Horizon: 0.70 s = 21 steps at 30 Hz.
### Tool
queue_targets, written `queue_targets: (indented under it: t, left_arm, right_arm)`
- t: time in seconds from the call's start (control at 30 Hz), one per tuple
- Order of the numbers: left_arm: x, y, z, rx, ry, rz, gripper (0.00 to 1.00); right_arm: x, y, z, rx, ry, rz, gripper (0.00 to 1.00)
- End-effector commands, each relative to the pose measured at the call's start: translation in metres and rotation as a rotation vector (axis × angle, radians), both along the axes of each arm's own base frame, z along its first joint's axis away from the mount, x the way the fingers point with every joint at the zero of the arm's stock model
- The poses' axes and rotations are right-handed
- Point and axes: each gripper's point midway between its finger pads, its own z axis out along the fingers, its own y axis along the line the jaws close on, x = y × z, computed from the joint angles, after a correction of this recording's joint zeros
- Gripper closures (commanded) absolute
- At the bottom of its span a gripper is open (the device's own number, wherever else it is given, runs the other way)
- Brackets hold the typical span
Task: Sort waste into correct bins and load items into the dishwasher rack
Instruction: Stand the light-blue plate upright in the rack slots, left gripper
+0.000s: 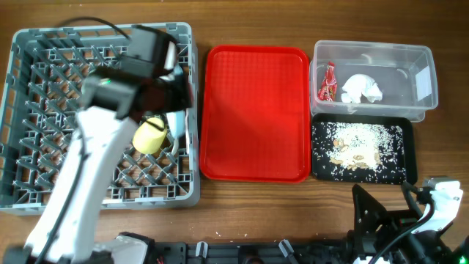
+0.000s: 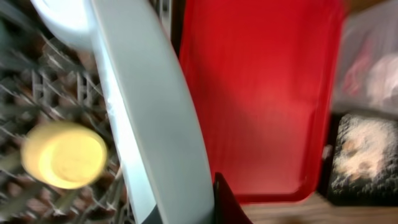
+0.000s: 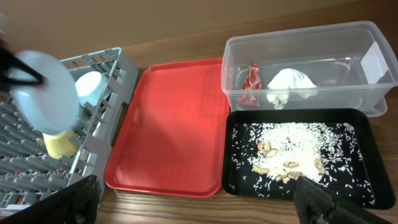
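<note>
Plate (image 3: 43, 93) stands on edge over the right side of the rack (image 1: 44, 183), its rim clamped in your left gripper (image 1: 170, 99), beside cup (image 1: 149, 136) and bowl (image 3: 92, 87); your right gripper (image 3: 196, 186) hangs wide open, front right.

The overhead camera looks straight down on the whole surface (image 1: 256, 209). It has the dishwasher rack (image 1: 37, 147) at the left of the frame, the red tray (image 1: 253, 110) in the middle, the clear tub (image 1: 425, 81) at upper right and the black tray (image 1: 410, 147) just below the tub.

My left wrist camera is very near and blurred. It looks down along the plate (image 2: 155, 124), with the rack at left and the red tray at upper right.

My right wrist camera sits low at the near edge and looks slanting across the surface from farther away.

All three views share the red tray, the black tray and part of the rack.
</note>
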Motion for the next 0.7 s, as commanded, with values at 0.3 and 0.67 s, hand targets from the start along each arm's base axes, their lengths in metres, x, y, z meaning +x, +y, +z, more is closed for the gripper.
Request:
queue_targets:
  t: [0.3, 0.67]
  left_arm:
    - [-0.009, 0.112, 0.072, 0.243, -0.177, 0.002, 0.96]
    - [0.018, 0.114, -0.014, 0.205, 0.121, -0.155, 0.92]
  right_arm:
    - [-0.001, 0.001, 0.0, -0.012, -0.011, 0.015, 0.0]
    - [-0.001, 0.001, 0.0, -0.012, -0.011, 0.015, 0.0]
